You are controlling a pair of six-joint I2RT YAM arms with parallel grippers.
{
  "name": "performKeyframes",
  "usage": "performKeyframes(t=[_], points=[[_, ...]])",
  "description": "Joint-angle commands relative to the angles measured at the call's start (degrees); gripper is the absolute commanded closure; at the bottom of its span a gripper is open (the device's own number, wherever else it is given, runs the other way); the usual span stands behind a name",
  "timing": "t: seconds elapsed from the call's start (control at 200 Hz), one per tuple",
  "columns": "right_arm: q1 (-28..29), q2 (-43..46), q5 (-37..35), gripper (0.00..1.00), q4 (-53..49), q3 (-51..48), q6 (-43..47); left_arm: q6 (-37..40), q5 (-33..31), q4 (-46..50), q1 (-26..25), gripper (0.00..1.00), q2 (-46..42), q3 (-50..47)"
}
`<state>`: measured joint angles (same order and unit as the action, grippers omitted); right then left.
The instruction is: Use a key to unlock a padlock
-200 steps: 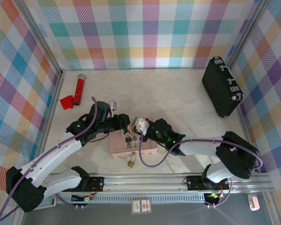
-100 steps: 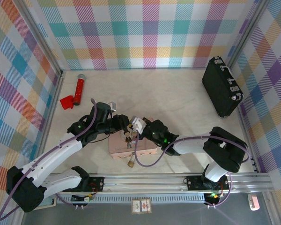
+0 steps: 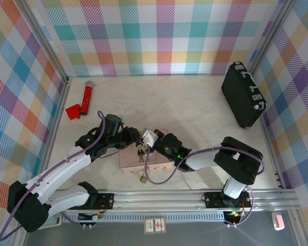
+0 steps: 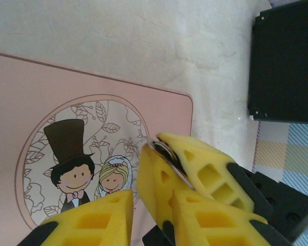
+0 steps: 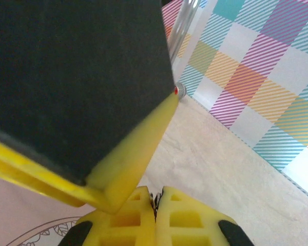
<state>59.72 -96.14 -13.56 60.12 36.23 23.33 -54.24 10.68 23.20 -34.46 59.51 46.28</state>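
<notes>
The right fingers (image 5: pixel 161 205) are pressed together, and nipped in the seam between their yellow pads is the key (image 4: pixel 168 159), a thin silvery sliver with only its edge showing. Right beside them, tip to tip, the left fingers (image 4: pixel 124 202) stand apart with a clear gap between the two pads. They hold nothing, and the tip of the right pair pokes in toward that gap. From the right wrist, one left pad looms just above the closed pair, so near that I cannot tell whether they touch. Directly beneath both sets of fingers lies the pink tin box (image 4: pixel 36 97), flat on the surface (image 3: pixel 190 110), with the cartoon bride and groom (image 4: pixel 87 177) on its lid just under the tips. The padlock (image 3: pixel 143 179) is below the fingers in the overhead view, toward the arm bases. It rests on the surface just off the near edge of the tin and apart from both pairs of fingers. It is too small for me to tell how its shackle stands. Well away from the fingers, beyond the right pair and toward the far right corner, a black case (image 3: pixel 242 95) lies against the checked wall. Off past the left pair, near the far left wall, lies a red stick-shaped thing (image 3: pixel 86 97) with a small red piece (image 3: pixel 73 111) beside it.
</notes>
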Motion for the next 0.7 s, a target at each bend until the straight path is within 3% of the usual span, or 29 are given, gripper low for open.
performKeyframes(t=[0.0,0.695], points=[[0.98,-1.79,-1.59,1.00,4.11,1.86,1.46,-2.07,0.56,-1.17,0.79,0.75,-0.88,-0.81],[3.45,-7.15,-4.76,1.00,8.18,4.34,5.71,-3.77,1.28,-1.15,3.52,0.77,-2.47,-1.47]])
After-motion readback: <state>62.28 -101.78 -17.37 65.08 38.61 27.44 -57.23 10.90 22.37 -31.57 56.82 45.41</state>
